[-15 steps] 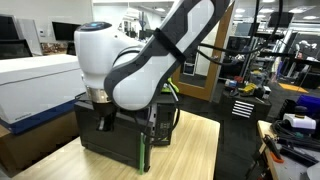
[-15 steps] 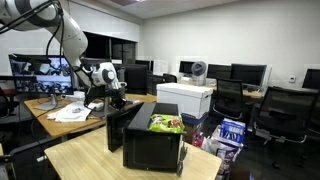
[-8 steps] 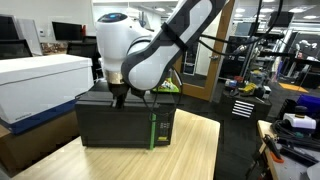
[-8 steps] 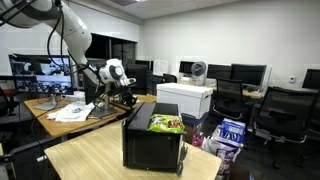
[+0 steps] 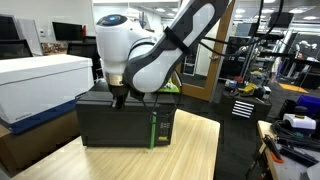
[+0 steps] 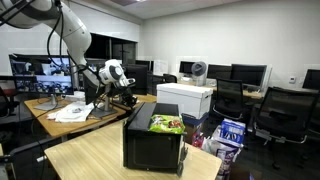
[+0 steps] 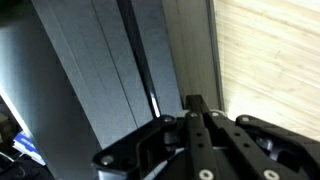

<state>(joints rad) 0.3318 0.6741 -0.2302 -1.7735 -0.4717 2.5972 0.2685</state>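
Two fingers (image 7: 197, 105) are pressing together, holding nothing, so the gripper (image 5: 118, 98) is seemingly acting as a blunt pusher at the black box (image 5: 120, 125), centre frame on the wooden table (image 5: 195, 150). Snack bags (image 6: 165, 124) are showing at its top, with a white box (image 6: 185, 98) sitting behind.

We see the arm (image 5: 160, 45) hiding the rear top of the black box (image 5: 115, 125) in an exterior view; in the wrist view, the fingers (image 7: 196, 108) run off the lower edge and the grey panel (image 7: 90, 90) is blurred.
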